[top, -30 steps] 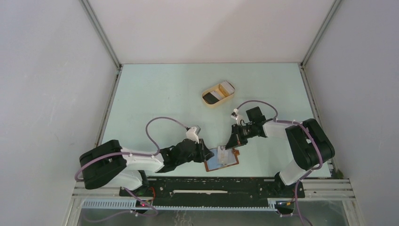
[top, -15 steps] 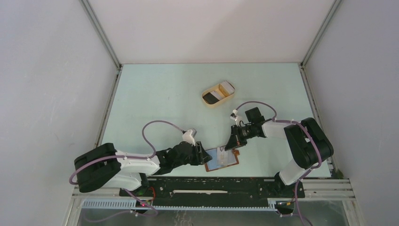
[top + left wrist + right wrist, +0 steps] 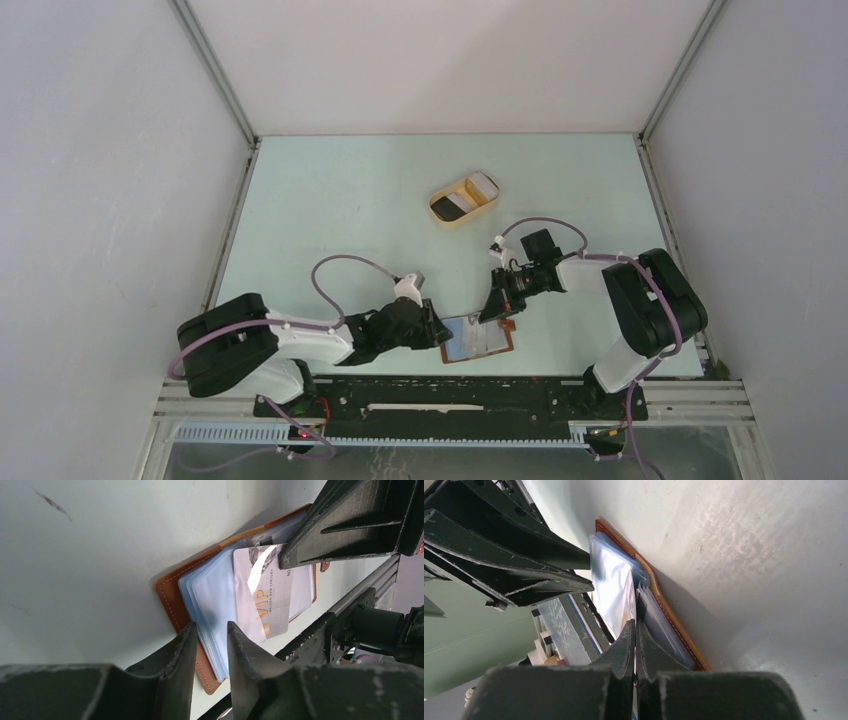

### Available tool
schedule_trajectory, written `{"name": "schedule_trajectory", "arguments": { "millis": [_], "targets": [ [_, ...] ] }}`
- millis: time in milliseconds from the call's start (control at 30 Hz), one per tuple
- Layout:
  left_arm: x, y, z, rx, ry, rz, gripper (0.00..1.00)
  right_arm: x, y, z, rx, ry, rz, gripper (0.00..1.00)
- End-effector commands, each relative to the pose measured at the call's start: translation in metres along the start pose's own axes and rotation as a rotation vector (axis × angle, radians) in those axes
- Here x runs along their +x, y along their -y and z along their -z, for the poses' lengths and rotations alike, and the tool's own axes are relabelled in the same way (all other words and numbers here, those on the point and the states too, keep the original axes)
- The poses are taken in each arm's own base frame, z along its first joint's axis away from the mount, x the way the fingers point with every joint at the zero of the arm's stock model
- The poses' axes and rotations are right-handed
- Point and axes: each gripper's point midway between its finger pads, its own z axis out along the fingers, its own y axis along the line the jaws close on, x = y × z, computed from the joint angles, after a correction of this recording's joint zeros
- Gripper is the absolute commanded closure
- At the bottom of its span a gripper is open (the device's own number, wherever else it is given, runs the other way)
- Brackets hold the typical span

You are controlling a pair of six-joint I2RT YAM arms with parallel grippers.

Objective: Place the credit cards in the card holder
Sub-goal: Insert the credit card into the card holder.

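Top view: the card holder [image 3: 480, 341] lies open by the near edge of the table [image 3: 340, 200], between both grippers. The left gripper [image 3: 437, 328] is at its left side and the right gripper [image 3: 494, 306] at its far side. Spare credit cards [image 3: 462, 198] sit in the beige tray [image 3: 447, 218], well apart.

Left wrist: your left jaws are narrow, with the holder's edge in the gap; you can't tell if it's pinched. The grey card [image 3: 272, 597] lies slanted over the clear sleeves [image 3: 215, 595], its long axis running to the right gripper, which clamps its far end.

Right wrist: your right jaws are closed on that card, aimed into the sleeve stack, with the leather edge just beside them. Likely push is along the card's length, toward the near table edge. There is little room near the table edge.
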Motion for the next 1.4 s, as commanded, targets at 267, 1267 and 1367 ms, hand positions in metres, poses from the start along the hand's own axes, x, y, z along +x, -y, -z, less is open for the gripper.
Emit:
{"name": "schedule_trajectory", "arguments": {
  "millis": [267,1267,1367],
  "targets": [
    [0.009,-0.038,-0.012,-0.211,-0.03,-0.048,0.68,0.001,0.0,0.001,0.028,-0.028,-0.014,1.0],
    [0.004,-0.046,-0.019,-0.299,-0.021,-0.072,0.85,0.012,0.004,0.031,0.111,0.004,-0.095,1.0],
    [0.005,-0.047,-0.019,-0.3,-0.022,-0.073,0.85,0.015,0.008,0.03,0.126,-0.005,-0.114,1.0]
  ]
}}
